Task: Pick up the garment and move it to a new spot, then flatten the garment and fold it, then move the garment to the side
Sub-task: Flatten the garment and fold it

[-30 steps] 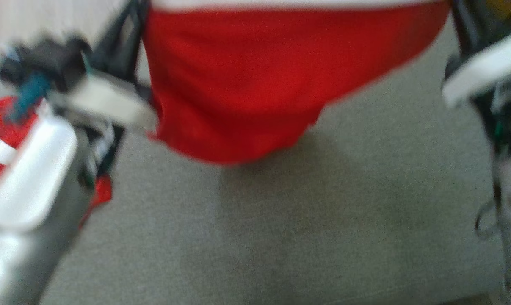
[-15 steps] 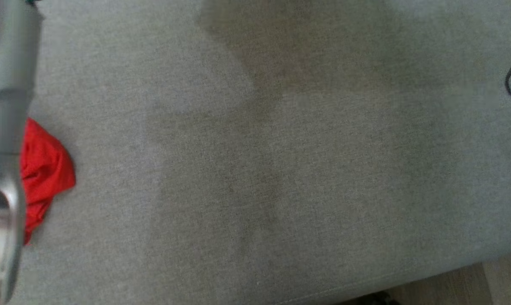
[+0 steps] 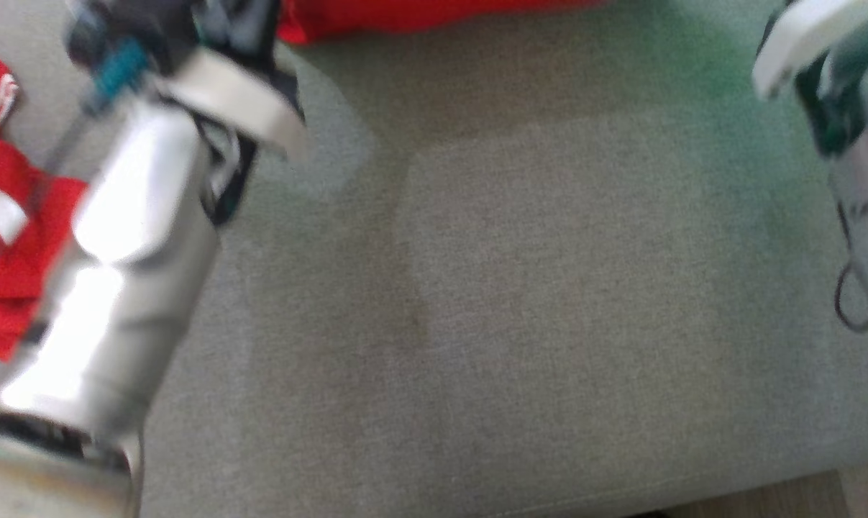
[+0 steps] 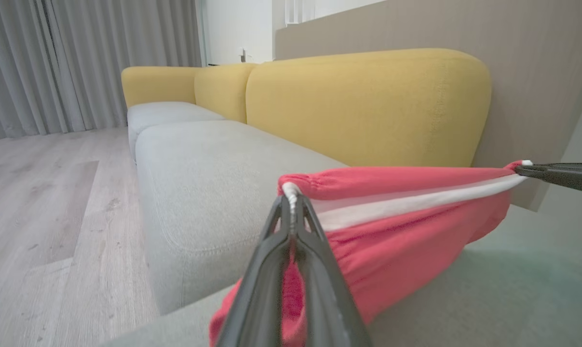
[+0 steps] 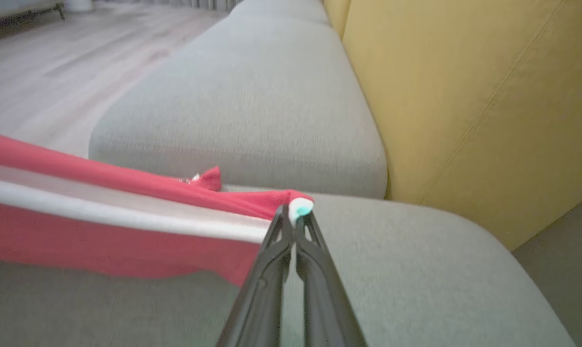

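Note:
The garment point(image 4: 406, 226) is red with a white band along its top hem, and it hangs stretched between my two grippers just above the grey sofa seat point(image 3: 549, 288). My left gripper point(image 4: 291, 195) is shut on one gathered corner of the hem. In the left wrist view the right gripper point(image 4: 536, 169) comes in from the right edge, pinching the opposite corner. The right wrist view has my right gripper point(image 5: 294, 212) shut on that corner, the garment point(image 5: 102, 231) running off to the left. The blurred head view catches the garment's point(image 3: 419, 16) lower edge at the top.
A second heap of red cloth point(image 3: 2, 244) with white marks lies on the seat at the head view's left, behind my left forearm point(image 3: 139, 216). Yellow backrests point(image 4: 368, 106) stand behind the seat. Wooden floor point(image 4: 40, 202) lies beyond the sofa's front edge.
The head camera has swung, so the whole picture shifted and blurred. The garment filled the upper middle a second ago; now only its lower edge shows at the top. Both grips hold.

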Tool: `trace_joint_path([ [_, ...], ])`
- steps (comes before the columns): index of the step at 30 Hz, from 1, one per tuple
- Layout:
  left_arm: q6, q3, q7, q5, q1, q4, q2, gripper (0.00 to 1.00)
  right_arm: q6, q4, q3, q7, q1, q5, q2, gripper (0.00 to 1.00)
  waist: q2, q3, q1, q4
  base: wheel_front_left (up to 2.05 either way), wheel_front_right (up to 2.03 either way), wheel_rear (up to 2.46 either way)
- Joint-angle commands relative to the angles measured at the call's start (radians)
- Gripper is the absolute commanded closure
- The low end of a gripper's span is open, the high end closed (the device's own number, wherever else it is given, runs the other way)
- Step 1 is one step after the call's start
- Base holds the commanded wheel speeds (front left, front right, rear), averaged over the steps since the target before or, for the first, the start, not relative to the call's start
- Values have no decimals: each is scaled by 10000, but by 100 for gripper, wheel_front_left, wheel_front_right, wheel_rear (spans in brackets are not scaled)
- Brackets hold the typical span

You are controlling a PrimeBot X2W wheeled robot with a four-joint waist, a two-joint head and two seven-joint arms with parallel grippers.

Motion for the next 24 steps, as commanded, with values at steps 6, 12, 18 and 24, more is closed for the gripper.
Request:
trace_joint_path([
  [6, 25, -528, -92, -369, 1649, -1087, 797, 100, -9, -398, 1806, 1332, 1203, 1468, -1037, 100, 0, -737, 1, 235, 0, 0, 0],
  [12, 23, -1441, -93, -622, 3127, -1712, 1307, 100, -9, -1517, 3416, 2620, 2427, 3254, -2234, 100, 0, -1297, 1, 290, 0, 0, 0],
  [18, 77, -1674, -94, -729, 4045, -2073, 1481, 100, -9, -2755, 4529, 3311, 3247, 4630, -3252, 100, 0, -1769, 1, 268, 0, 0, 0],
  [24, 333, -1803, -94, -798, 4872, -2503, 1522, 100, -9, -3648, 5221, 3733, 3912, 5469, -3944, 100, 0, -2386, 1, 157, 0, 0, 0],
])
